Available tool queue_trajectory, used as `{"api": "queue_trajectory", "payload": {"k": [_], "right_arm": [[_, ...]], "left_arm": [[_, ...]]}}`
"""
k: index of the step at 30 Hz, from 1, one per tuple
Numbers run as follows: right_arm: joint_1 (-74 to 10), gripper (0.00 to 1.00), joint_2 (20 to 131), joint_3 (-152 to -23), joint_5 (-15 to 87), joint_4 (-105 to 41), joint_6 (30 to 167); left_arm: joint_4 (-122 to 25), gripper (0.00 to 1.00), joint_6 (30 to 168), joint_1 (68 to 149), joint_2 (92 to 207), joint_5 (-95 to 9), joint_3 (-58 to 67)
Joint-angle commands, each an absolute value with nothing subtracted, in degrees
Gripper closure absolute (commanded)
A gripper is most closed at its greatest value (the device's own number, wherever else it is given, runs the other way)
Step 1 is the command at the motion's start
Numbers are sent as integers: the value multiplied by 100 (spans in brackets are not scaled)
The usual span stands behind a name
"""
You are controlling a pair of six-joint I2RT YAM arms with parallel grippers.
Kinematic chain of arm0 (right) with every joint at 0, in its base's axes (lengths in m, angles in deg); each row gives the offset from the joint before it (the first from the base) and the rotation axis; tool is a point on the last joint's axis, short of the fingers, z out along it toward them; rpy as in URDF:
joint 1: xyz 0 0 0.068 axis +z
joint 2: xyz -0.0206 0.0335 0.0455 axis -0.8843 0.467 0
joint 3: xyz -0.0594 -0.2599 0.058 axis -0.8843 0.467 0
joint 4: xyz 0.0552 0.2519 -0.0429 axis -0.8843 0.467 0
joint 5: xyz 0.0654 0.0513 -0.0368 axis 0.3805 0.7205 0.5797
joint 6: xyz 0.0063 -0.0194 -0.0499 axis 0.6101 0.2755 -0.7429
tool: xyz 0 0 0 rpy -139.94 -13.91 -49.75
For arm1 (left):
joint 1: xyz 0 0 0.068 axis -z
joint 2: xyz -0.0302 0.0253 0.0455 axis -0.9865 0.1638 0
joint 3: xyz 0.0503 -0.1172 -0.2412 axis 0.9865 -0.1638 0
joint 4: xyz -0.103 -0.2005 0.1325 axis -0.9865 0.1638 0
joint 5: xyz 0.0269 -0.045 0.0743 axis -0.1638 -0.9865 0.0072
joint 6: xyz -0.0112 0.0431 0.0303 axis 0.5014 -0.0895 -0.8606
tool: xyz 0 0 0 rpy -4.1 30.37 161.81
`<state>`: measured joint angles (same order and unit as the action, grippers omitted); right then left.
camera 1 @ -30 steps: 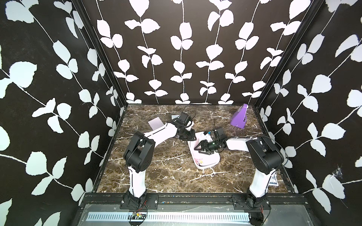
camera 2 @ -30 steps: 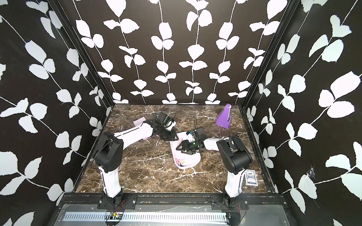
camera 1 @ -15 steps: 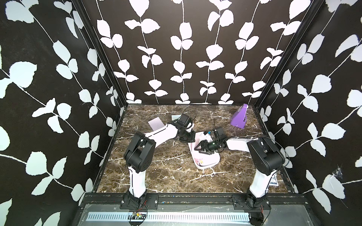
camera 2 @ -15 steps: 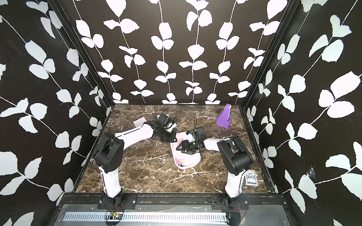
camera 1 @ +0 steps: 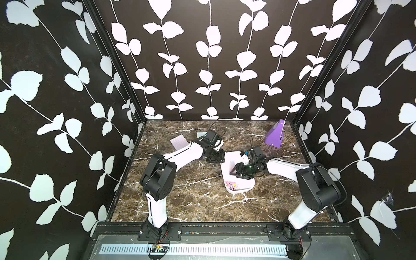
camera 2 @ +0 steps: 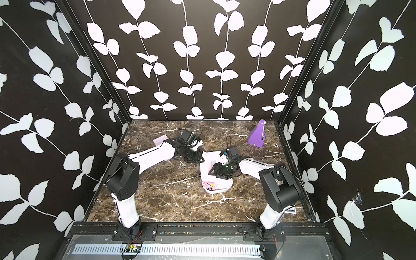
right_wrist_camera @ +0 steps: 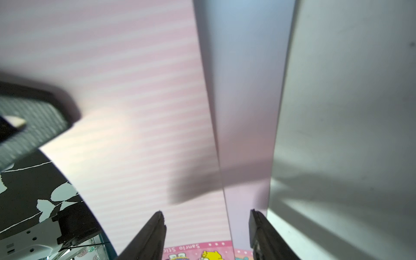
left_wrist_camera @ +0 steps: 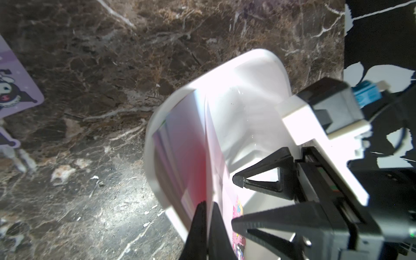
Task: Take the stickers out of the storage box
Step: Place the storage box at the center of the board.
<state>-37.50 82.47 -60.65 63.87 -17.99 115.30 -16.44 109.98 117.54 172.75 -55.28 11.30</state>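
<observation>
We record the storage box (camera 1: 246, 188) just right of centre in both top views, lying flat on the counter (camera 1: 191, 202). The stickers (camera 1: 231, 185) lie inside it, with their cartoon end toward the lower edge of the frame.

The left gripper (left_wrist_camera: 207, 206) is at the box's upper-left corner. Its jaws are clenched on the edge of a pink striped sheet (right_wrist_camera: 135, 101), which is bowed up off the stack.

The right gripper (right_wrist_camera: 206, 212) hangs over the middle of the box. Its jaws are released and parted, one on either side of that sheet's long edge, grasping nothing.

Outside the box we note a lilac sheet (camera 1: 179, 143) on the counter toward the upper left. A purple wedge (camera 1: 274, 137) stands at the upper right, well apart from the box.
</observation>
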Motion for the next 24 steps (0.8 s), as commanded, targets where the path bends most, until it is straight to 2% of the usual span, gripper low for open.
{"api": "queue_trajectory", "payload": {"k": [1, 11, 15, 24], "right_arm": [[-3781, 39, 7955, -5939, 6259, -1616, 11517], [-3832, 39, 7213, -6084, 6098, -1196, 11491], [-3909, 39, 7122, -5931, 6138, -1460, 11565], [-4002, 38, 6801, -5722, 6191, -1798, 11709]], "left_arm": [[-1783, 97, 11071, 11775, 16869, -5680, 1124], [-2071, 97, 11273, 11767, 16671, -5937, 1048], [-2177, 98, 11323, 11733, 16647, -6003, 1043], [-2933, 99, 11792, 11509, 16581, -6811, 665]]}}
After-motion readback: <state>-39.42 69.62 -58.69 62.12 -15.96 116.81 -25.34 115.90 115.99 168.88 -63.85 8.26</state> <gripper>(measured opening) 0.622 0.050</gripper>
